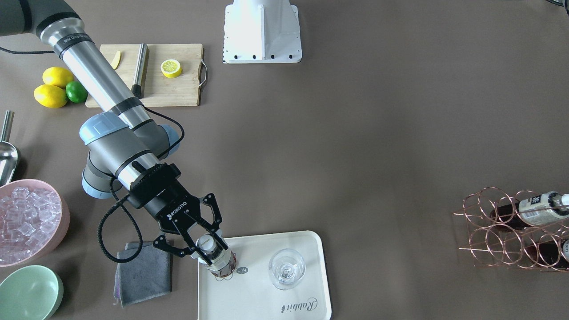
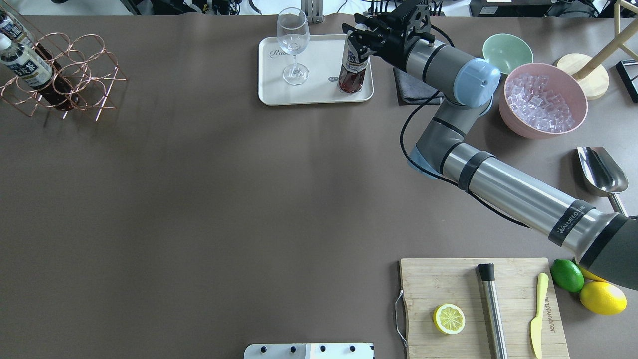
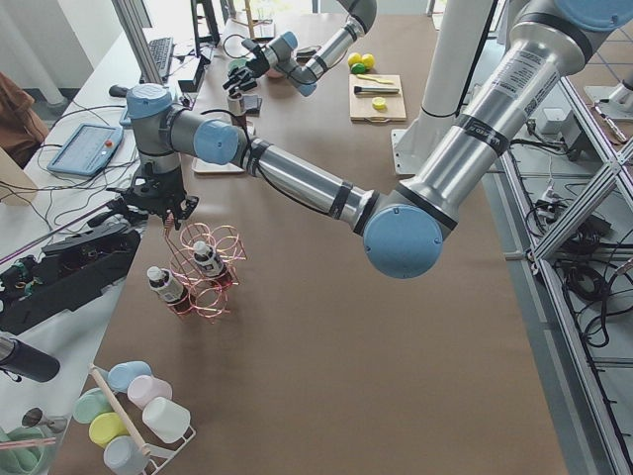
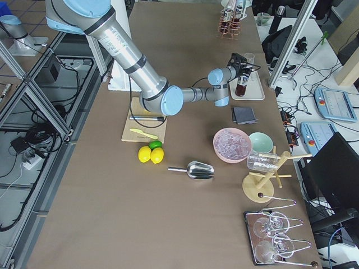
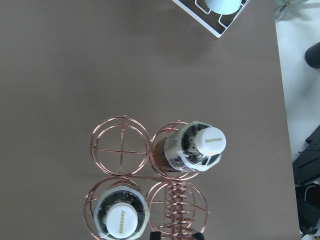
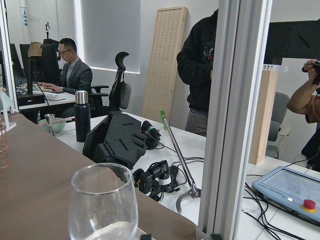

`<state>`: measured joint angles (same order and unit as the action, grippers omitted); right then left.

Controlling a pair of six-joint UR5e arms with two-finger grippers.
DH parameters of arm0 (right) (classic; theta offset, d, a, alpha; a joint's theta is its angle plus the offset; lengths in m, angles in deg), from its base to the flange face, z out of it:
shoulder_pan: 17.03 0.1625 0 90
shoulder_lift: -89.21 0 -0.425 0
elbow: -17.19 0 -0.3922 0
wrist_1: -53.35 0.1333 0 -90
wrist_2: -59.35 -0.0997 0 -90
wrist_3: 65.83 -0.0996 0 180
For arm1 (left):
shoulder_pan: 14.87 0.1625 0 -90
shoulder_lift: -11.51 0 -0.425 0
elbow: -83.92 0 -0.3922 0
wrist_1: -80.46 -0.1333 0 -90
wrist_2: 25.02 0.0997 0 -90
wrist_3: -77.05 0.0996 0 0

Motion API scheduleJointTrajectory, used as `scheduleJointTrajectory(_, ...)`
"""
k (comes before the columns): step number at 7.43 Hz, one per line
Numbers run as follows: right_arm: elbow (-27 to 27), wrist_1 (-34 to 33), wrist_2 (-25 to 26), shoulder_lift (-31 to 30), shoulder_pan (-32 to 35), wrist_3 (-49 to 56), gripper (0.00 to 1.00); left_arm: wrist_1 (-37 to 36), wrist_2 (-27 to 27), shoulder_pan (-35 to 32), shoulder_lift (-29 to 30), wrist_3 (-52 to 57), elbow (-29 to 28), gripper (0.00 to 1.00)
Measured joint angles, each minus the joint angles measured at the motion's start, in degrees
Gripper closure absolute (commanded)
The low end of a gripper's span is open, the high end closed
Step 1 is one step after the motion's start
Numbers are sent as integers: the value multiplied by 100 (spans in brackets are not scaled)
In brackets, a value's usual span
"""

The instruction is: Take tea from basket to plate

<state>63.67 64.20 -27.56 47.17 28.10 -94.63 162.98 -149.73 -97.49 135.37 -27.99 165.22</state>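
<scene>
A tea bottle with a white cap stands upright on the left end of the cream plate, also seen from overhead. My right gripper reaches in level, its fingers opening around the bottle's neck and shoulder. Two more tea bottles sit in the copper wire basket at the table's far end. My left gripper hangs over the basket; I cannot tell whether it is open or shut.
A clear stemmed glass stands on the plate right of the bottle. A grey cloth, a pink bowl of ice and a mint-green bowl lie beside the plate. A cutting board with a lemon half lies near the robot.
</scene>
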Motion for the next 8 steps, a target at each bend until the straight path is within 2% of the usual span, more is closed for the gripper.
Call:
scheduleJointTrajectory(3, 276, -364, 266, -33, -132, 4, 0, 250, 28, -54, 146, -17, -489, 100)
scheduleJointTrajectory(5, 420, -407, 179, -92, -92, 188, 0, 463, 191, -76, 171, -48, -701, 100)
scheduleJointTrajectory(6, 534, -487, -87, -123, 58, 357, 0, 511, 237, -77, 173, -65, -746, 100)
scheduleJointTrajectory(7, 892, -846, -583, -252, 277, 458, 0, 590, 259, -75, 174, -113, -799, 93)
scheduleJointTrajectory(8, 1484, -1442, -1124, -469, 438, 492, 0, 694, 268, -67, 174, -229, -830, 39)
